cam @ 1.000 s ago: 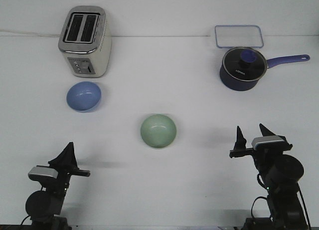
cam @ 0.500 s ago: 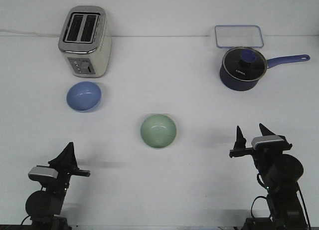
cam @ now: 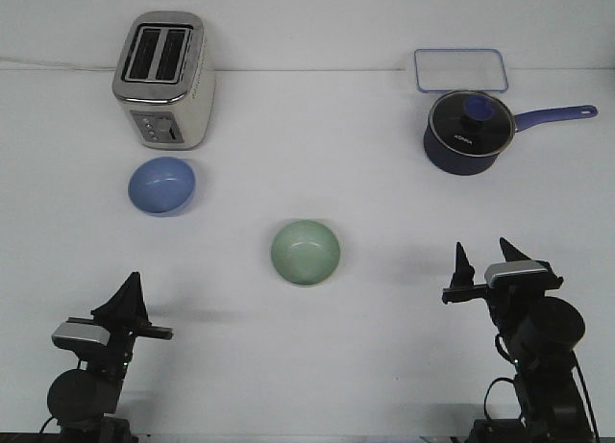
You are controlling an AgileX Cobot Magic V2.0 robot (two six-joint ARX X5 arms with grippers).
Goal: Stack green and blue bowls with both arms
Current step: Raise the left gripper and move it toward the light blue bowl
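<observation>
Glossy periwinkle-blue round bowl (cam: pixel 161 184) sitting at about 1 o'clock from left gripper (cam: pixel 128 304), the nearer arm | pale sage-green round bowl (cam: pixel 306 252) lying at 10 o'clock from right gripper (cam: pixel 485 258) | bowls resting well apart, unstacked | right fingers spreading open, holding nothing | left holding nothing, its opening unreadable edge-on.

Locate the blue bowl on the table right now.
In the front view, the blue bowl sits on the robot's left side, just in front of the toaster, and to the left of and farther back than the green bowl.
</observation>
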